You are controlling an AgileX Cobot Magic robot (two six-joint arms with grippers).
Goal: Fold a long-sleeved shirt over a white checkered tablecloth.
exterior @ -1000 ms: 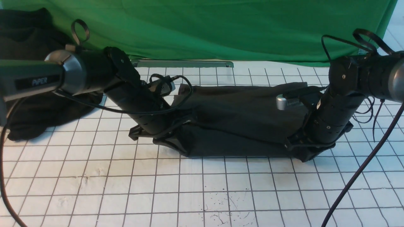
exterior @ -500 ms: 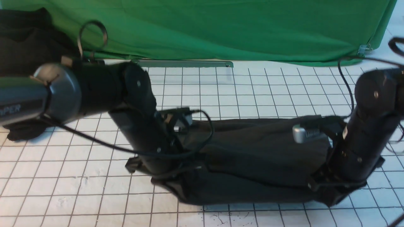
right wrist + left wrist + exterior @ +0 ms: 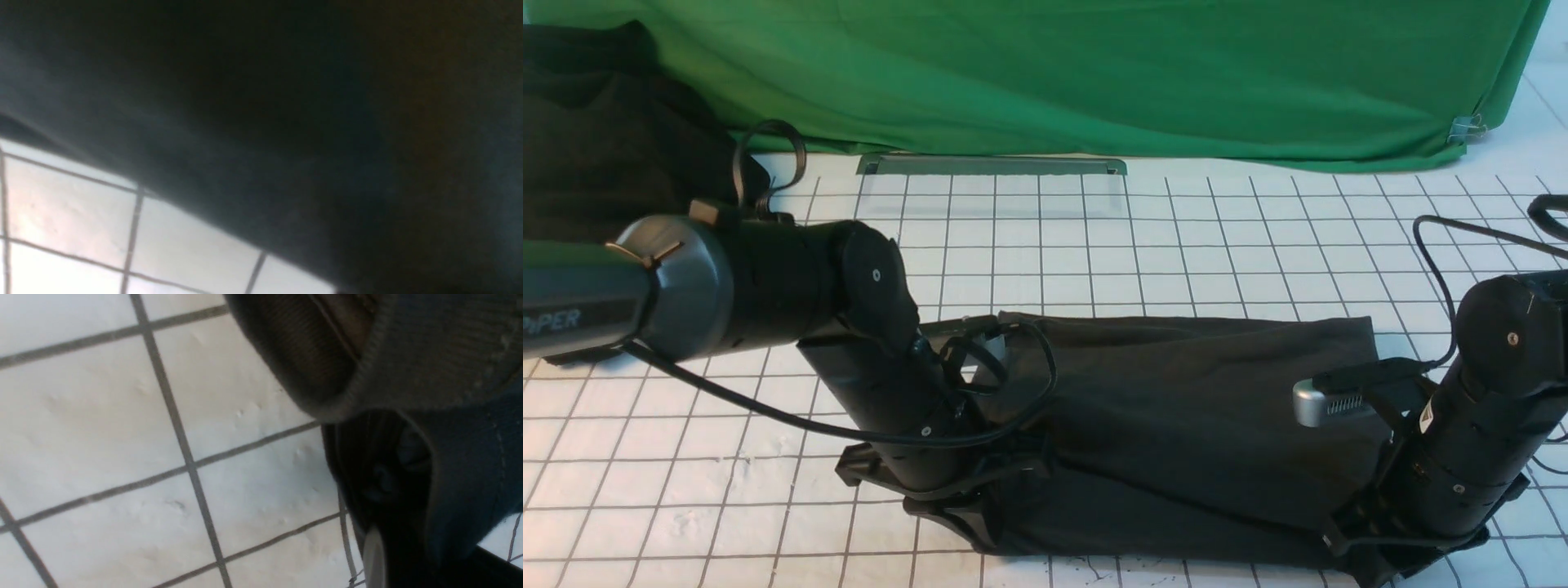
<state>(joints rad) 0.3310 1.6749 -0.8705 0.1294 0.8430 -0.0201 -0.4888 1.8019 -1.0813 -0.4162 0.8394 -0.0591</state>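
Item 1, long-sleeved shirt (image 3: 1176,425): charcoal knit, folded into a long band lying across the near middle of the white checkered tablecloth (image 3: 1176,237). One layer is doubled over another, with a fold line running slantwise along its length. Its far edge is straight; its near edge runs close to the bottom of the front view.

Item 2, my left gripper (image 3: 968,518): down at the shirt's left end, buried in cloth. The left wrist view shows a ribbed hem (image 3: 359,392) bunched against the gripper body, with bare tablecloth beside it. I cannot tell whether the jaws are clamped on the cloth or let go.

Item 3, my right gripper (image 3: 1372,563): down at the shirt's right near corner, at the bottom edge of the front view. The right wrist view is filled with dark, blurred cloth over a strip of tablecloth. I cannot tell whether the jaws grip or are released.

Item 4, tablecloth: white, ruled in thin grey squares, spread over the table on all sides of the shirt; small dark specks near the bottom edge.

Item 5, green cloth (image 3: 1094,73): hangs as a backdrop along the far side.

Item 6, black cloth heap (image 3: 596,139): shapeless, at the far left, apart from the shirt.

Item 7, grey metal strip (image 3: 992,165): lies flat at the foot of the green cloth.
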